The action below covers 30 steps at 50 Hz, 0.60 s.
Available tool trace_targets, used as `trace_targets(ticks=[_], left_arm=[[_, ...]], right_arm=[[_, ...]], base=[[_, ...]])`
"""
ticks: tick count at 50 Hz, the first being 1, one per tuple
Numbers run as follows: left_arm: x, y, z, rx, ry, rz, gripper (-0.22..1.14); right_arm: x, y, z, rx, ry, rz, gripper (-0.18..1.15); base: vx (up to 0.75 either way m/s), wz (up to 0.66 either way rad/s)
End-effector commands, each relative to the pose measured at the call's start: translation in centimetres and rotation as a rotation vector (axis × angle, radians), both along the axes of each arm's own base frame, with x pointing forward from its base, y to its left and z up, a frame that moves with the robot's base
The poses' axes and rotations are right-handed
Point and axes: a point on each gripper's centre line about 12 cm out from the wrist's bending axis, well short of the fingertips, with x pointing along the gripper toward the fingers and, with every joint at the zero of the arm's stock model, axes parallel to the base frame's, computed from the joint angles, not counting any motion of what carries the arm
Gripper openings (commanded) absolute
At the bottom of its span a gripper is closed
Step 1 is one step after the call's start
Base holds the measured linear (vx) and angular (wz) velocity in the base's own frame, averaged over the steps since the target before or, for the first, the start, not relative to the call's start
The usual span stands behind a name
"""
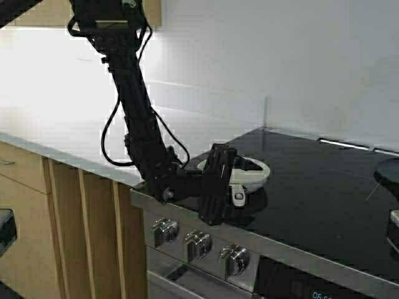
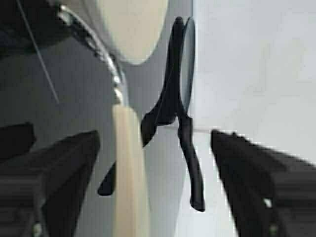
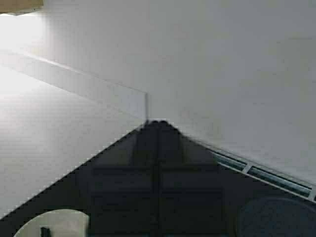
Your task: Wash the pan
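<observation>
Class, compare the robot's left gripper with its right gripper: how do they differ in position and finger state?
The left gripper is at the pan on the stovetop, fingers open either side of the handle. The right gripper is clear of the pan, fingers shut on nothing. Both are black and above the stovetop.

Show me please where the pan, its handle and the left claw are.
pan [image 1: 260,169]: high view, on its white rim.
handle [image 1: 239,195]: high view, near its end.
left claw [image 2: 153,182]: left wrist view, midway between the open fingertips.
</observation>
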Motion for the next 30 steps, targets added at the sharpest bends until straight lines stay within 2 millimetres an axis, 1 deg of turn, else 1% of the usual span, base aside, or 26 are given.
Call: trace_targets(ticks=[1, 9, 12, 15, 17, 19, 22, 24, 25, 26, 27, 30], left_arm=[[0.81, -0.42, 1.47, -0.030, -0.027, 0.014, 1.00], [0.90, -0.42, 1.52, -0.035, -0.024, 0.026, 0.97], [0.96, -0.35, 1.52, -0.036, -0.024, 0.029, 0.90], [0.88, -0.38, 1.49, -0.038, -0.019, 0.029, 0.76], [0.85, -0.36, 1.43, -0.041, -0.016, 0.029, 0.61], [0.85, -0.36, 1.43, -0.046, -0.010, 0.031, 0.44], [0.89, -0.27, 1.35, -0.052, -0.001, 0.036, 0.13], [0.76, -0.25, 1.23, -0.055, 0.007, 0.036, -0.04], [0.77, -0.25, 1.25, -0.057, 0.007, 0.038, -0.10], [0.84, -0.17, 1.28, -0.060, 0.006, 0.042, -0.13], [0.81, -0.15, 1.27, -0.061, 0.006, 0.042, -0.13], [0.70, -0.08, 1.30, -0.067, 0.004, 0.042, -0.01]], right_arm=[[0.17, 0.04, 0.35, 0.000, -0.008, 0.002, 0.06], [0.18, 0.01, 0.42, -0.003, -0.009, 0.000, 0.06], [0.18, 0.05, 0.42, -0.009, -0.009, 0.003, 0.06], [0.20, 0.07, 0.39, -0.016, -0.008, 0.005, 0.06], [0.18, 0.05, 0.42, -0.019, -0.009, 0.004, 0.06], [0.18, 0.06, 0.42, -0.022, -0.009, 0.005, 0.06], [0.18, 0.07, 0.42, -0.024, -0.009, 0.005, 0.06], [0.19, 0.11, 0.32, -0.028, -0.006, 0.007, 0.06], [0.17, 0.11, 0.35, -0.028, -0.008, 0.007, 0.06], [0.18, 0.12, 0.41, -0.028, -0.010, 0.008, 0.06], [0.17, 0.08, 0.35, -0.030, -0.008, 0.006, 0.06], [0.17, 0.12, 0.35, -0.030, -0.008, 0.008, 0.06]], base=[[0.00, 0.00], [0.00, 0.00], [0.00, 0.00], [0.00, 0.00], [0.00, 0.00], [0.00, 0.00], [0.00, 0.00], [0.00, 0.00], [0.00, 0.00], [0.00, 0.00], [0.00, 0.00], [0.00, 0.00]])
